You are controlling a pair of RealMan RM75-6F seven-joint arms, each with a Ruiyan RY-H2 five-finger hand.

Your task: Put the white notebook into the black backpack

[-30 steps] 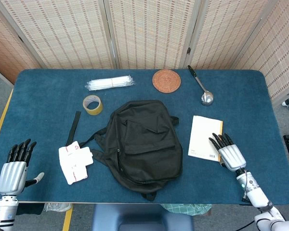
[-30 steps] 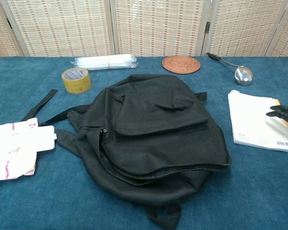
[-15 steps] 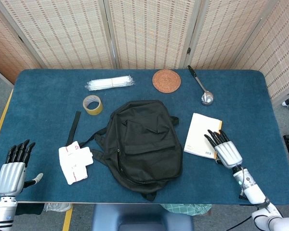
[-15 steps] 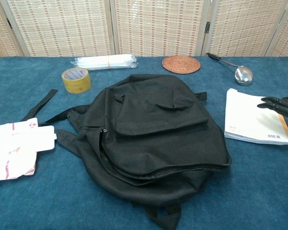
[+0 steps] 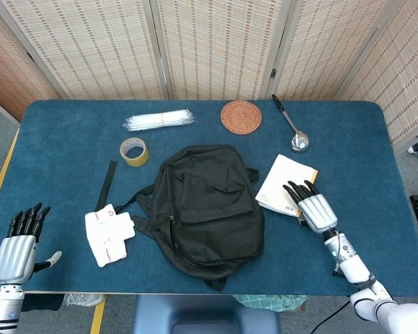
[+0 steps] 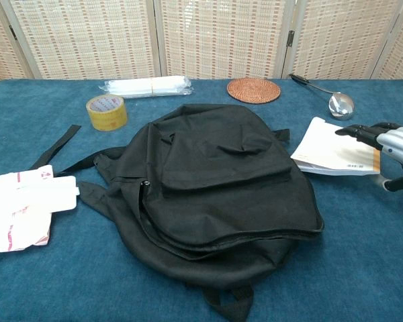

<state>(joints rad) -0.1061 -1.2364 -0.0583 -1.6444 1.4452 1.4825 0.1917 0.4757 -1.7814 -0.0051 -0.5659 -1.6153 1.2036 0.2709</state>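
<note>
— Where, the white notebook?
— Lying tilted on the blue table, right of the black backpack, one corner just beside it.
— And the right hand?
— Fingers flat and apart, fingertips resting on the notebook's right part.
— Left hand?
— Near left edge, fingers spread, holding nothing.

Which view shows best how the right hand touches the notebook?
The head view: from above, the right hand lies with its fingers on the notebook, near its barcode edge. The chest view shows the hand cut off at the frame edge, fingertips over the notebook.
</note>
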